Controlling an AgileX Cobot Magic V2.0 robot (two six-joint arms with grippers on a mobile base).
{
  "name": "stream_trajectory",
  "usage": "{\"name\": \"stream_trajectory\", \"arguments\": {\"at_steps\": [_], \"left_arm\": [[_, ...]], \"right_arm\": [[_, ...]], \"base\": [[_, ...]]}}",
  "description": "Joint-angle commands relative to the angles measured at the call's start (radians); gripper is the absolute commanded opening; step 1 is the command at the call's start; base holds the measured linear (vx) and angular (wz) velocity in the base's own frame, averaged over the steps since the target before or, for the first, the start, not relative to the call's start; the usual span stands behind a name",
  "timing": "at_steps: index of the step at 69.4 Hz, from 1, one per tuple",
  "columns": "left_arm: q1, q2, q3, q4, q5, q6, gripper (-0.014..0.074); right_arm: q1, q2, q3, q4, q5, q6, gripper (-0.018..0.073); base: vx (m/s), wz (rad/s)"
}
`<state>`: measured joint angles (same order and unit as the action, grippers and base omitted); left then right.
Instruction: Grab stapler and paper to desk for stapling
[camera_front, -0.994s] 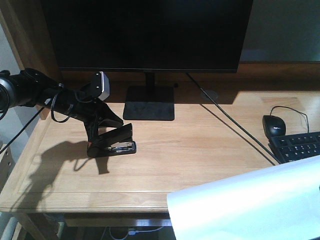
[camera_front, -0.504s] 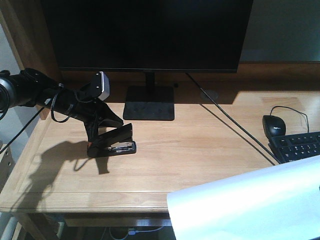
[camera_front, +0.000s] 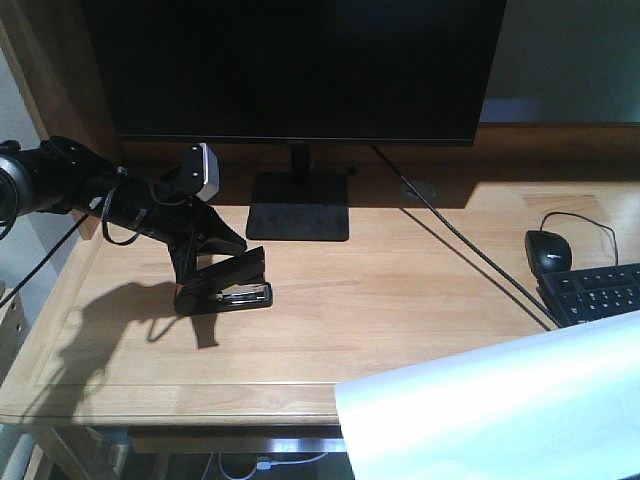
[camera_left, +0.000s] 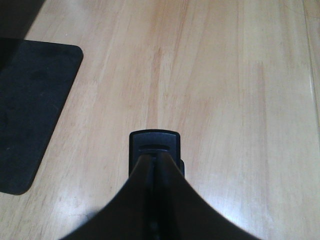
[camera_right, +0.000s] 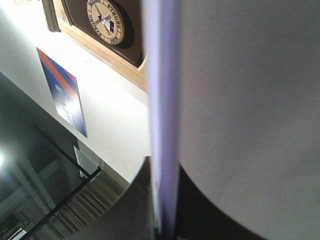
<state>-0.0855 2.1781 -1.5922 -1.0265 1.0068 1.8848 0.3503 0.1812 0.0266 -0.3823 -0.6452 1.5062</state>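
Observation:
The black stapler (camera_front: 243, 291) is held up above the wooden desk (camera_front: 400, 290), left of centre, with its top arm raised. My left gripper (camera_front: 200, 274) is shut on its rear end. In the left wrist view the stapler's front end (camera_left: 155, 144) pokes out beyond the closed fingers of the left gripper (camera_left: 155, 161), just above the desk (camera_left: 225, 75). The white paper (camera_front: 500, 410) hangs over the desk's front right corner. It stands edge-on in the right wrist view, where the right gripper (camera_right: 162, 169) is shut on the paper (camera_right: 250, 100). That gripper is hidden in the front view.
A large black monitor (camera_front: 300, 60) stands at the back on a square base (camera_front: 298, 205) that is close behind the stapler. A black mouse (camera_front: 548, 250) and keyboard (camera_front: 600, 292) lie at the right. A dark cable (camera_front: 470, 250) crosses the desk diagonally.

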Motion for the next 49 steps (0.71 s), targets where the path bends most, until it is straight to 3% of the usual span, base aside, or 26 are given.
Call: {"name": "stream_trajectory", "arguments": {"at_steps": [1,20,28,41,49], "left_arm": [[-0.002,-0.059,-0.025,-0.057,0.018,-0.009,-0.0006],[-0.002,-0.059,-0.025,-0.057,0.018,-0.009,-0.0006],[-0.002,-0.059,-0.025,-0.057,0.018,-0.009,-0.0006],[-0.002,-0.059,-0.025,-0.057,0.019,-0.009,-0.0006],[-0.002,-0.059,-0.025,-0.057,0.019,-0.009,-0.0006]], "right_arm": [[-0.001,0.012,0.004,0.012,-0.074,-0.004,-0.0006],[-0.001,0.012,0.001,0.008,-0.106,-0.026,-0.0003],[-0.001,0.012,-0.017,-0.027,-0.056,-0.046,-0.0003],[-0.001,0.048,-0.128,-0.23,0.174,-0.018,-0.0003],[-0.001,0.127,-0.198,-0.349,0.246,0.002,-0.0003]], "base": [[0.0,0.0],[0.0,0.0],[0.0,0.0],[0.0,0.0],[0.0,0.0]]}}
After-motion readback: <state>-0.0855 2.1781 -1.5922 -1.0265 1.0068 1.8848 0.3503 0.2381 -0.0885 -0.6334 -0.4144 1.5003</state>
